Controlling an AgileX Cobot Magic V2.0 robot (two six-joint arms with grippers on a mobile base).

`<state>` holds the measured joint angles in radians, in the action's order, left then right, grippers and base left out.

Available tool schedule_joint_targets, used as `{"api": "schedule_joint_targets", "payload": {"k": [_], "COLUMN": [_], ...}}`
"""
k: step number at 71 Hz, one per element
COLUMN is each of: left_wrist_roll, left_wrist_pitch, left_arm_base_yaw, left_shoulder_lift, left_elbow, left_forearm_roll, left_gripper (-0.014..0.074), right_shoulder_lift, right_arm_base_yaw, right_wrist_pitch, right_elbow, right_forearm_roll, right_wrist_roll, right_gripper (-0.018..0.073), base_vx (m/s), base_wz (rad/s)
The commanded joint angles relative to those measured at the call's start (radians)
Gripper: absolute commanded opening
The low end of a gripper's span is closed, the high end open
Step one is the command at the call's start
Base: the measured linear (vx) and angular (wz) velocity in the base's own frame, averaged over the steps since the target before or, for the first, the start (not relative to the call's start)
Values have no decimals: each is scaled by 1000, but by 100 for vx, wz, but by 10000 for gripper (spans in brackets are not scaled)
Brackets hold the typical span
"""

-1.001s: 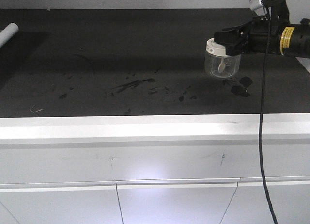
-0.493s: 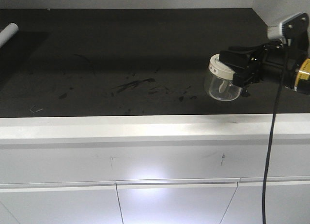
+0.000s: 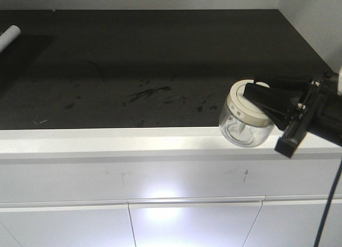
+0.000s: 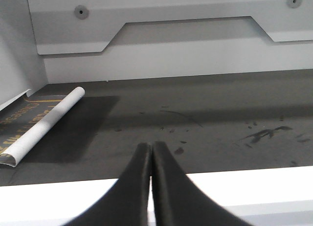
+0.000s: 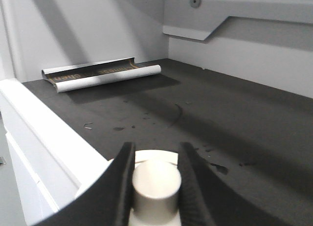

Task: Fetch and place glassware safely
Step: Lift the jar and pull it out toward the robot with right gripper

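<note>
At four o'clock in the front view, the small squat clear glass jar (image 3: pixel 245 126) with its cream-white round lid (image 3: pixel 243 109) hangs tilted over the white front ledge (image 3: pixel 107 140) of the bench; whether it touches the ledge cannot be told; the black right gripper (image 3: pixel 259 97) is clamped on the lid's central knob (image 5: pixel 156 187), one finger on either side; the black left gripper (image 4: pixel 150 187) has its fingers pressed together with nothing between them; beyond the ledge, the matt black worktop (image 3: pixel 160 49) carries dark scuffs (image 3: pixel 149 92) near centre; farthest off, at ten o'clock, a white cylindrical tube (image 3: pixel 8 36) lies by the left wall, beside a dark printed sheet (image 4: pixel 19 123).
</note>
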<state>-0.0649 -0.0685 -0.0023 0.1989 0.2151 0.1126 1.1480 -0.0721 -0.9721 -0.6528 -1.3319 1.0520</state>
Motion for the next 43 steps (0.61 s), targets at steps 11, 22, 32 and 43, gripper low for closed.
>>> {"api": "schedule_joint_targets", "payload": {"k": [11, 22, 32, 43], "left_wrist_roll": [-8, -8, -8, -8], "left_wrist_pitch": [69, 69, 69, 69], "left_arm_base_yaw": [-2, -2, -2, -2], "left_shoulder_lift": [11, 11, 11, 11], "left_elbow": [26, 26, 26, 26], "left_forearm_roll": [-10, -10, -10, -10], "left_gripper": [-7, -7, -7, -7], "right_shoulder_lift": [-105, -105, -105, -103], "right_arm_base_yaw": [-2, 30, 171, 309], "right_wrist_pitch": [-53, -44, 80, 182], "right_elbow": [25, 25, 25, 25], "right_forearm_roll": [27, 43, 50, 108], "right_wrist_roll": [39, 34, -17, -29], "right_gripper": [-2, -2, -2, -2], "base_vx": [0, 0, 0, 0], "base_wz": [0, 0, 0, 0]}}
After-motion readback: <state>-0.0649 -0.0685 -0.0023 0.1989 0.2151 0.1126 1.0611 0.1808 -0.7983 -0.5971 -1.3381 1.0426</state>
